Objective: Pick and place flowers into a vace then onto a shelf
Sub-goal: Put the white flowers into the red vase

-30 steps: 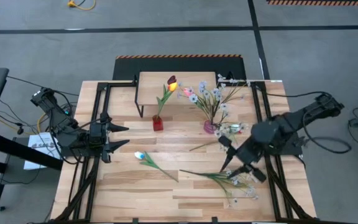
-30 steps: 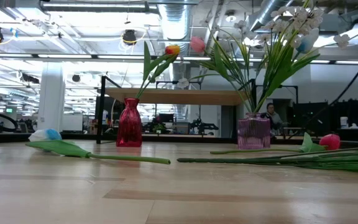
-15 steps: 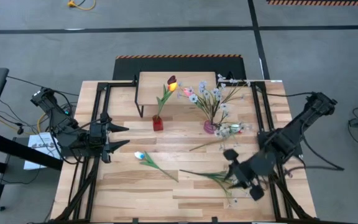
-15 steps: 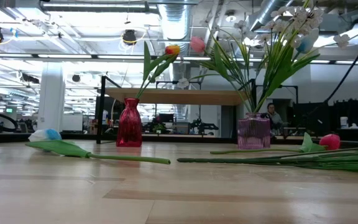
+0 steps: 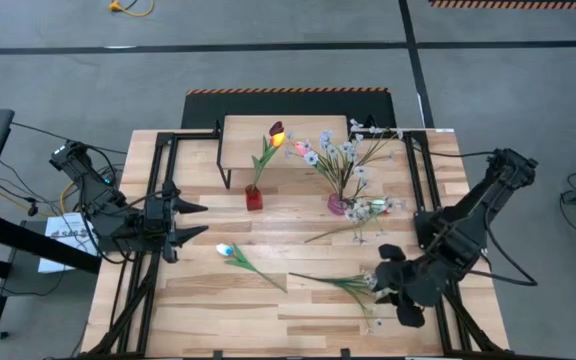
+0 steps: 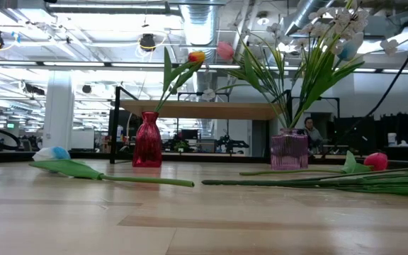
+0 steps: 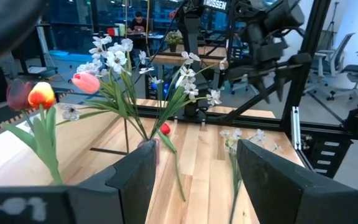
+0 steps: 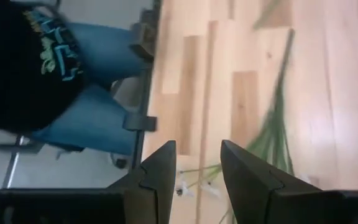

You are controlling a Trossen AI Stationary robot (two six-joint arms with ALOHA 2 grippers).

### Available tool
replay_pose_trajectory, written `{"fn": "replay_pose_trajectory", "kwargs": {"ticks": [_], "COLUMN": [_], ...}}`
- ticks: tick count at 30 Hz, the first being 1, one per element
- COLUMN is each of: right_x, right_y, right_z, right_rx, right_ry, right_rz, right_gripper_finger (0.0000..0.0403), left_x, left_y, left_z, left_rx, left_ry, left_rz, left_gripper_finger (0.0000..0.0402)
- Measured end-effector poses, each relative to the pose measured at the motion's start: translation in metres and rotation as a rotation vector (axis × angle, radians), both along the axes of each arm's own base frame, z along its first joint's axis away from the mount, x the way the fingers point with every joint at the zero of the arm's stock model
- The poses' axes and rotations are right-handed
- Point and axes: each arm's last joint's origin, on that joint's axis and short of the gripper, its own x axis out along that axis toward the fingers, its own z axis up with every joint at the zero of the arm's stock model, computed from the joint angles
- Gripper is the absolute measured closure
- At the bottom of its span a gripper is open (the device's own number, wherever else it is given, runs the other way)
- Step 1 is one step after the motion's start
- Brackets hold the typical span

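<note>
An open-plan robotics lab or workshop; exposed ceiling ducts (image 6: 197, 21) and strip lights overhead; grey floor with hazard-striped tape (image 5: 286, 91); office chairs (image 7: 339, 62) and desks beyond the counter (image 5: 218, 300)

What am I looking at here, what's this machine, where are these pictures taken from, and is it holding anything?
It is a robot with two dark arms at a wooden table. One picture looks straight down, one looks level across the tabletop, and two come from cameras on the wrists.

The left hand waits open at the table's left side, empty. The right hand is open above a white blossom spray lying near the front right, holding nothing.

A red vase with tulips and a pink vase full of flowers stand before a small wooden shelf. A white tulip lies loose on the table.
</note>
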Motion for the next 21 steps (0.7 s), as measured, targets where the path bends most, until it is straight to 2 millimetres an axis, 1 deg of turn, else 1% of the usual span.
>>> {"fn": "replay_pose_trajectory", "kwargs": {"ticks": [5,10,14,21], "right_x": [-0.011,-0.011,-0.008,0.006], "right_y": [-0.002,0.003,0.015,0.038], "right_z": [-0.007,-0.025,-0.043,-0.079], "right_rx": [-0.009,-0.095,-0.139,-0.110], "right_ry": [0.112,0.210,0.269,0.434], "right_rz": [-0.138,-0.264,-0.319,-0.387], "right_gripper_finger": [0.0285,0.0285,0.0285,0.0285], "left_x": [0.000,0.000,0.000,0.000], "left_y": [0.000,0.000,0.000,0.000], "left_z": [0.000,0.000,0.000,0.000], "left_rx": [-0.010,-0.017,-0.018,-0.018], "left_ry": [-0.001,-0.002,-0.002,-0.002], "left_rz": [-0.010,-0.010,-0.010,-0.010], "left_gripper_finger": [0.0189,0.0189,0.0189,0.0189]}}
